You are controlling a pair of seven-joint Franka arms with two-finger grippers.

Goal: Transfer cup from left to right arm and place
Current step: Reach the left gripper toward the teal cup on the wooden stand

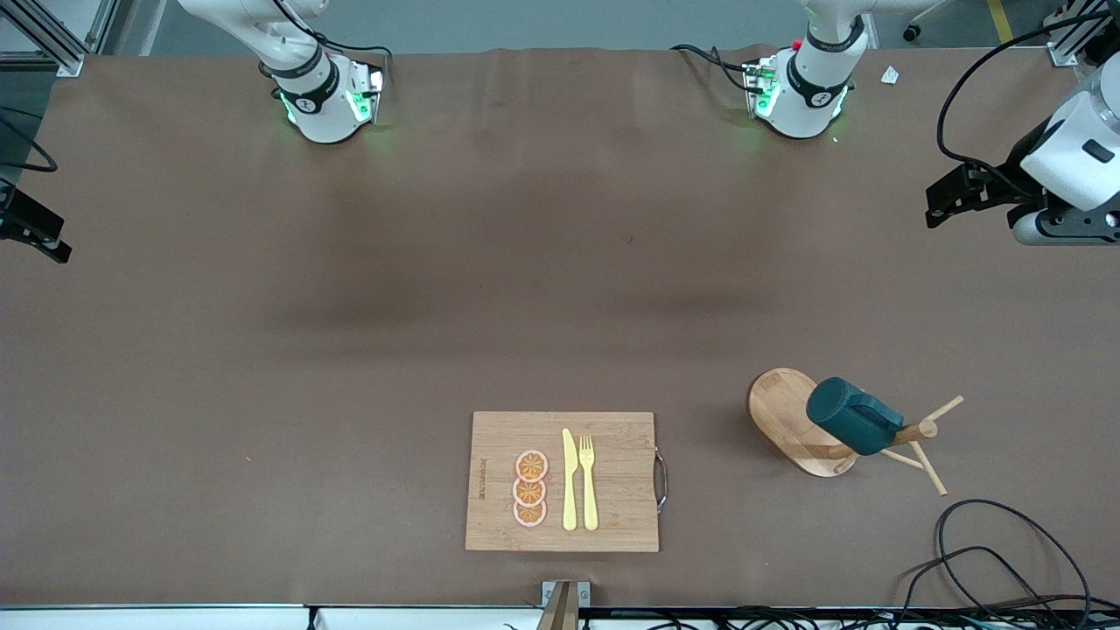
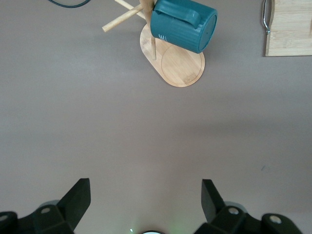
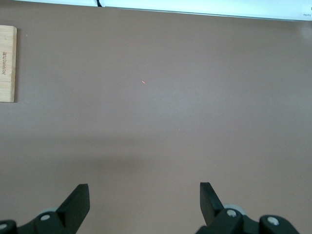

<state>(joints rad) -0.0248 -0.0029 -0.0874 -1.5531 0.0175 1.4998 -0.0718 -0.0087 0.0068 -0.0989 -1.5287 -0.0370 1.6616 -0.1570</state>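
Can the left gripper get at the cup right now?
Probably yes. The cup hangs on a peg of the wooden stand, and only bare table lies between it and the open left gripper. It must slide off the peg.

The cup (image 1: 852,416) hangs on a wooden peg stand (image 1: 792,420) toward the left arm's end of the table, tipped well over on its side. It's a dark teal, ribbed cylinder, handle (image 2: 178,13) uppermost and hooked over a peg, dark flat base (image 2: 210,30) facing the cutting board (image 1: 563,481), off the table.
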